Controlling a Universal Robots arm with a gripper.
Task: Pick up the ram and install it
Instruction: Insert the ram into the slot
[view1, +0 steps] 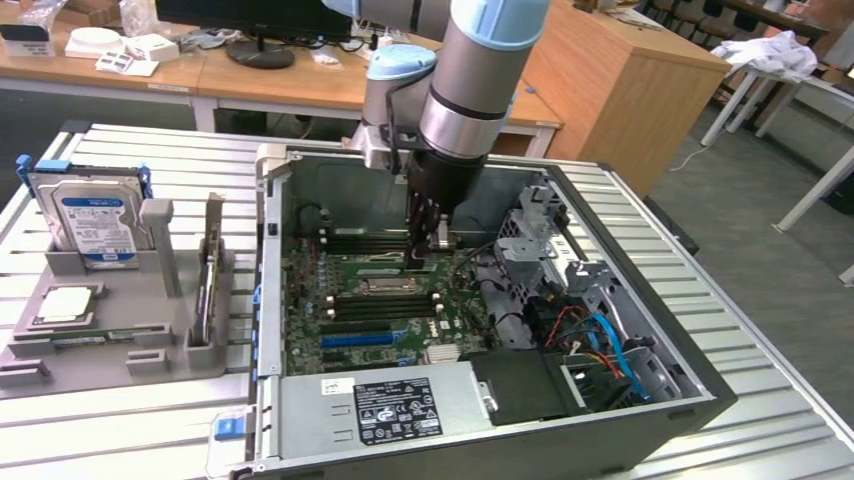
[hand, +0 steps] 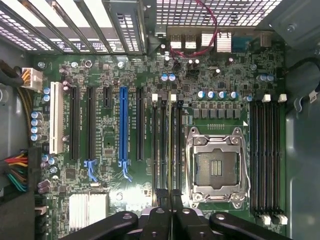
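gripper (view1: 430, 252) inside pc case (view1: 534, 445), 1 o'clock of cpu socket (view1: 387, 286) in exterior view; fingers (hand: 162, 200) clenched together over ram (hand: 172, 145), edge-on along memory slot; grasp unclear.

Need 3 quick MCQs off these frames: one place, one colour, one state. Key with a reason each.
1. Where is the gripper?
A) inside the case, over the motherboard
B) beside the case
C) under the table

2. What colour is the hard drive label?
A) red
B) blue
C) yellow

3. The gripper's fingers are:
A) wide open
B) clamped on the hard drive
C) shut

Key:
1 A: in the exterior view it sits between the case walls, above the green board.
2 B: the label is blue with white print.
3 C: in the wrist view the fingers stand together over the black slots.
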